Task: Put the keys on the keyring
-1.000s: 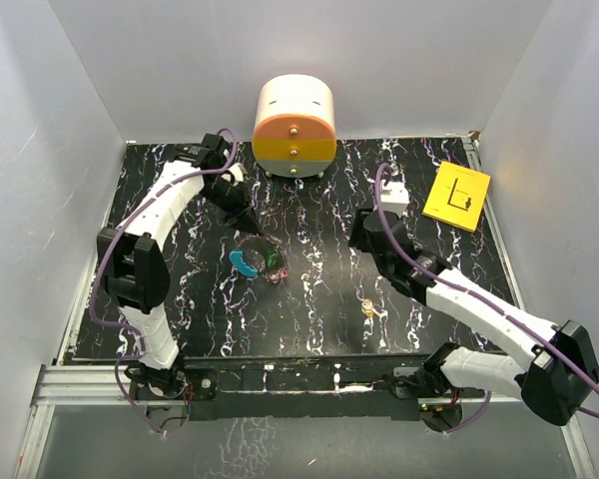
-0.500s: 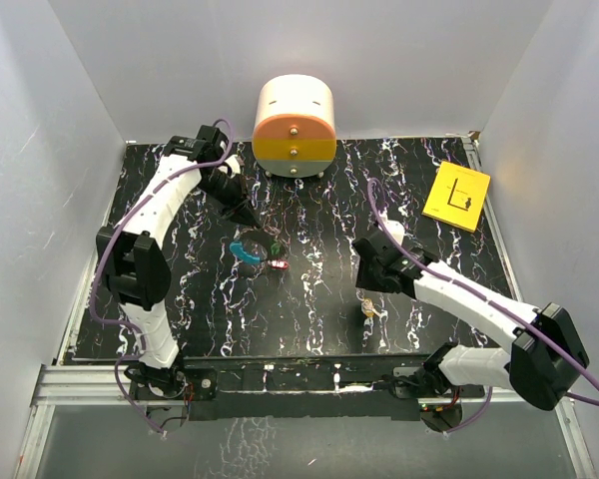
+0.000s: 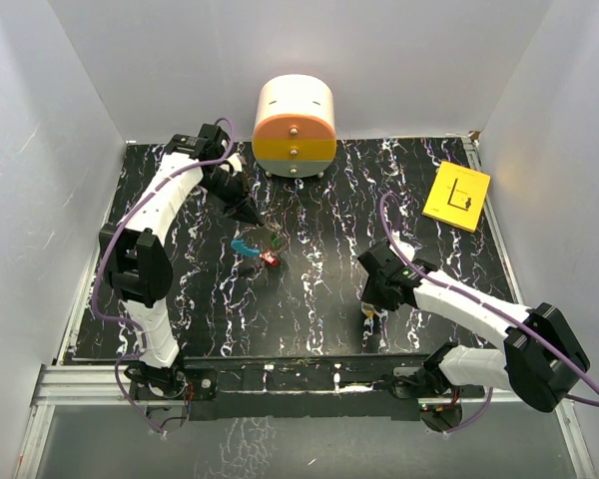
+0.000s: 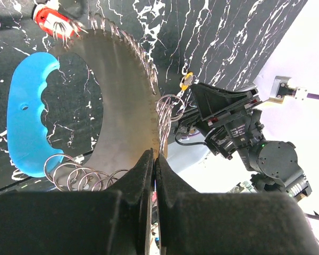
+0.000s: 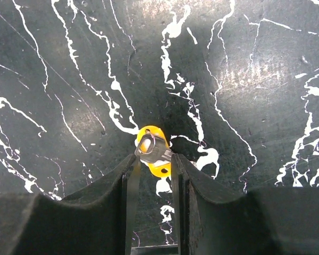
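Yellow-headed key [image 5: 158, 166] lies flat on the black marbled table [image 5: 244, 79], right at the tips of my right gripper [image 5: 154, 157], so that arm owns the pick. The jaws there are part-open and narrow, one finger on either side of the yellow head, pads just beside it. I can't tell if they touch the plastic, and no lift shows. The head's longer run points away from my wrist, roughly along the fingers, so a squeeze would go across its short width, a good line by my judgement. A small metal bit sits over the top of the head. The blade I can't make out. From above the key is mostly hidden under that gripper, near the front of the table, right of centre. My left gripper [image 4: 153, 157] is well apart, toward the back left, jaws pressed fully together on the wire of the keyring [image 4: 168, 111]. A red-headed key [image 4: 49, 16] seems to hang off that bunch, clear of the table. So the key lies dead ahead between my right jaws, and the ring is far off to the left and further back. Next, I judge, comes a clamp on the head, a lift, then a carry across to the ring, with the key's hole turned to meet the wire.
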Action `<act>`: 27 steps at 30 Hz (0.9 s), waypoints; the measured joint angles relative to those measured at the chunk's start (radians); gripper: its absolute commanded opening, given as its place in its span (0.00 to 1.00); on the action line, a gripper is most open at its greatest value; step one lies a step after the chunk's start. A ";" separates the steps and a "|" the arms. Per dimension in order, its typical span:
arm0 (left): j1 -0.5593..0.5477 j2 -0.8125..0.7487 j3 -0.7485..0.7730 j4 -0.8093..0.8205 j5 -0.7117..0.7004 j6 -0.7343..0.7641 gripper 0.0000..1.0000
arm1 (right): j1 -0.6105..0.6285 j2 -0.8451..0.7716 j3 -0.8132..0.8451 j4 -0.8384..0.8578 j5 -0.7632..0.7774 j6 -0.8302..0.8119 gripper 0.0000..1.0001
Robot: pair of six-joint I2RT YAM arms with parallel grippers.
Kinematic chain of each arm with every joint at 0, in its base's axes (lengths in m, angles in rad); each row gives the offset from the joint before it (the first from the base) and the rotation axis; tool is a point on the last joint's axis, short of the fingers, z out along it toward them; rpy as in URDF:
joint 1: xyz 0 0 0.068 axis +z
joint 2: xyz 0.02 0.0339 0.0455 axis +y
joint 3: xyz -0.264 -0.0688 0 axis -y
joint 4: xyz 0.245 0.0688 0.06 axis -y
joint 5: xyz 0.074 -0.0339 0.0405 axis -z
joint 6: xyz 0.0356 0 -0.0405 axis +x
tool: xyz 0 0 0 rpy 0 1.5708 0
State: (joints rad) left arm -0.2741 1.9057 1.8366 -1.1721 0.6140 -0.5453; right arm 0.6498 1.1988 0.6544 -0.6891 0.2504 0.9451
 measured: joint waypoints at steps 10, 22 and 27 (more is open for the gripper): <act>0.000 0.000 0.000 0.013 0.004 -0.011 0.00 | -0.032 0.000 -0.017 0.045 -0.015 0.035 0.30; 0.000 0.001 -0.003 0.020 0.016 -0.021 0.00 | -0.042 0.027 -0.056 0.093 -0.048 0.042 0.27; 0.000 0.001 -0.004 0.020 0.021 -0.025 0.00 | -0.042 0.029 -0.057 0.100 -0.049 0.044 0.22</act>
State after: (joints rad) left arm -0.2741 1.9064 1.8324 -1.1519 0.6353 -0.5701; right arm 0.6075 1.2278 0.5976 -0.5892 0.2016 0.9894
